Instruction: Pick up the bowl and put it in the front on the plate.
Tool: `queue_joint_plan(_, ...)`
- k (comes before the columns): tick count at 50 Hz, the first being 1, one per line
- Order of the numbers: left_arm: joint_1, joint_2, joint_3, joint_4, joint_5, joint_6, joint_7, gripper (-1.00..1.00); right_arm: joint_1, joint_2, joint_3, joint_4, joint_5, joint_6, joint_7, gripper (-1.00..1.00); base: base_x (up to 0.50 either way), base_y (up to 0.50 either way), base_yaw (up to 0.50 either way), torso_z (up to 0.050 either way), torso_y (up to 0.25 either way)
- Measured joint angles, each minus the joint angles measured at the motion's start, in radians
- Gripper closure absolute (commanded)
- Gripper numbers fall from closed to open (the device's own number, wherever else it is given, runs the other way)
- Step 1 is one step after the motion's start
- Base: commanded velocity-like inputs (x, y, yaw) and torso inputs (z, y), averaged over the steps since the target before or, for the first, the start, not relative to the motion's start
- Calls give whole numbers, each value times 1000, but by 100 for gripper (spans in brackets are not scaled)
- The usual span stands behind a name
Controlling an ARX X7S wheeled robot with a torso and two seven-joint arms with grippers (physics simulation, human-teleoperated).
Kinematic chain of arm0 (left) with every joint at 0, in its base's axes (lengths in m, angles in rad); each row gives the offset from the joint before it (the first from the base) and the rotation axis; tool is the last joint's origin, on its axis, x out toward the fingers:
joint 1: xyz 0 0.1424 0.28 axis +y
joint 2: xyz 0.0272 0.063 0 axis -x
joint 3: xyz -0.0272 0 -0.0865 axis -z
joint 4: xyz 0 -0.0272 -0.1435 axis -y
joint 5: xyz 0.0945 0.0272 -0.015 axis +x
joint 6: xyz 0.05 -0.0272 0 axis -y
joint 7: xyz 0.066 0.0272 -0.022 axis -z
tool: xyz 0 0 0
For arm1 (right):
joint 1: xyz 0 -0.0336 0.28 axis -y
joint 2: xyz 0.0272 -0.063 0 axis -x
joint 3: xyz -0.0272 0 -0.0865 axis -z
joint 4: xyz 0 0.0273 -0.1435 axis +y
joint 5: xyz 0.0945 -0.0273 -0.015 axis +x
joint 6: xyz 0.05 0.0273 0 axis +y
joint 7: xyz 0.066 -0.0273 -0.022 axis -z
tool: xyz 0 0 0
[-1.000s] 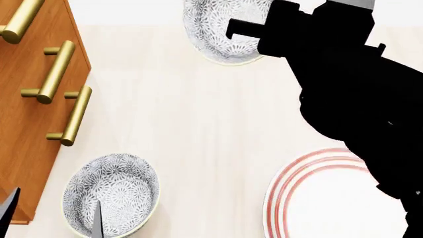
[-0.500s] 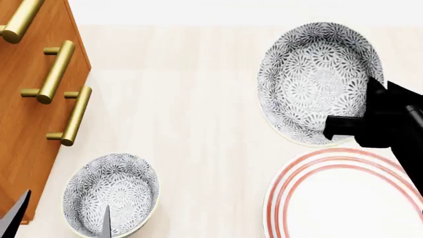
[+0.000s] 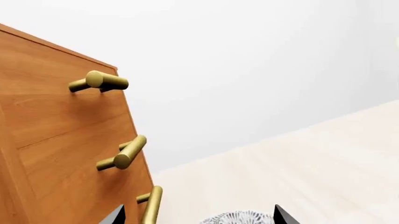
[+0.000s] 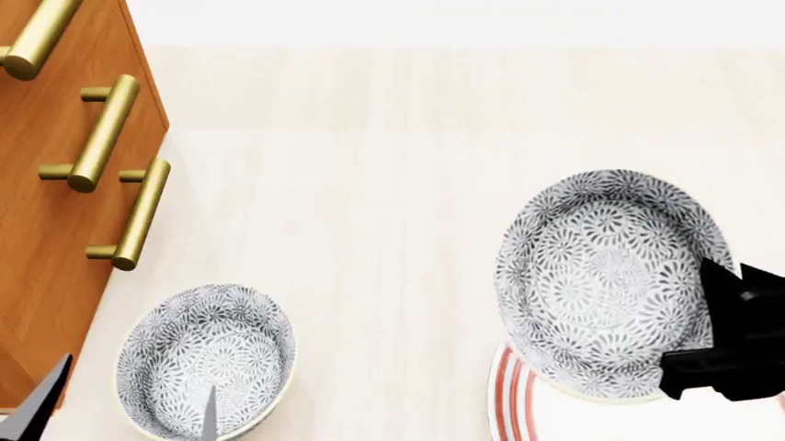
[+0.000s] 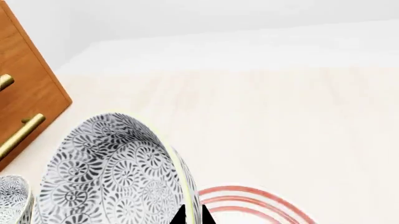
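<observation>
Right gripper [image 4: 723,354] pinches the rim of the floral bowl [image 4: 608,280], held just above the red-ringed plate [image 4: 521,404] beneath it. Placing step: next, lower and release. Left gripper's state unclear.

The bowl [image 4: 608,280] is small, round and deep, white with a dense grey-blue floral pattern inside and out and a pale rim. In the head view it sits at the right, its opening tipped toward the camera, and its near edge overlaps the far part of the plate [image 4: 516,404]; whether it touches the plate cannot be told. In the right wrist view the bowl [image 5: 115,172] appears tilted, its patterned inside filling the left foreground. The plate [image 5: 249,198] is wide, flat and white with concentric red rings around its rim; only a part of its ringed rim shows past the bowl.
</observation>
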Motion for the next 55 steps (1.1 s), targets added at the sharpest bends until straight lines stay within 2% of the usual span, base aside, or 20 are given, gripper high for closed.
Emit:
queue_joint_plan(22, -4, -4, 12, 1, -3, -13, 3, -100, -139, 49, -5, 68, -67, -46, -154, 100, 0, 0, 0, 0, 1)
queue_joint_plan(55, -10, -12, 30, -6, -11, -20, 5, -100, -188, 37, -19, 119, -123, -56, -191, 100, 0, 0, 0, 0, 0)
